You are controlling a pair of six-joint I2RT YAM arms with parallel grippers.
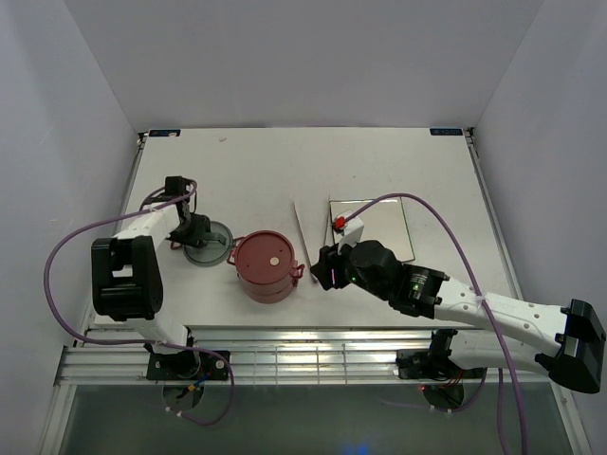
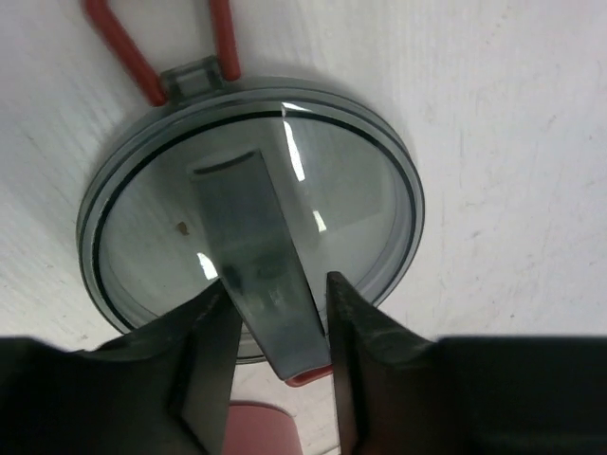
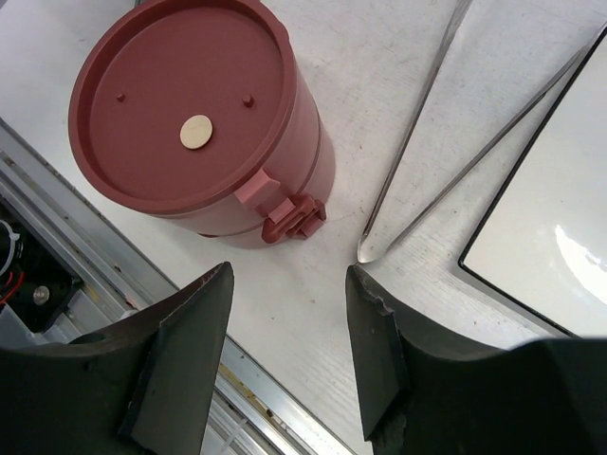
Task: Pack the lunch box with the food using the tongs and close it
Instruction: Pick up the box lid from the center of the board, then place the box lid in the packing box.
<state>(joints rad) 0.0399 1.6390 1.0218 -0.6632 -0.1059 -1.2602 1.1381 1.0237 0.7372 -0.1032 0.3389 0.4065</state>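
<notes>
Left fingers (image 2: 204, 379) straddle smoky round cover's (image 2: 365, 190) flat handle (image 2: 245, 227), grip unclear; right fingers (image 3: 180, 365) apart, empty.

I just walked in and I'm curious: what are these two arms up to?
The left gripper straddles the handle of the grey cover, which lies on the table beside the lunch box; whether it grips yet is unclear. The right gripper hangs open over the near end of the tongs, which lie untouched by the white plate.

A robot lab cell: white worktop (image 1: 285, 161) boxed in by plain white walls (image 1: 303, 57), two arms (image 1: 123, 275) on a metal rail (image 1: 303, 365), purple cables (image 1: 55, 261).
</notes>
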